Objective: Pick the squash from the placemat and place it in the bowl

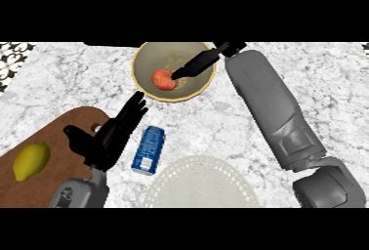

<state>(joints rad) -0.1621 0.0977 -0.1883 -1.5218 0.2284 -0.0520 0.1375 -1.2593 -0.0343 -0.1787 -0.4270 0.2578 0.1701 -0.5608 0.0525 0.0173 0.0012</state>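
Resting in bowl [148,56], squash [163,79] sits at right hand [193,66] fingertips; grip state unclear. Risk: withdrawing w/ fingers touching could drag it out.

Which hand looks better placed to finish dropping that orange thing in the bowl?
The right hand: it reaches into the bowl, fingers at the squash. The left hand rests open by the blue can.

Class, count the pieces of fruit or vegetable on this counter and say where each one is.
2. A yellow lemon lies on the brown cutting board at the left. An orange squash sits in the bowl at the top, at the right hand. None seem hidden.
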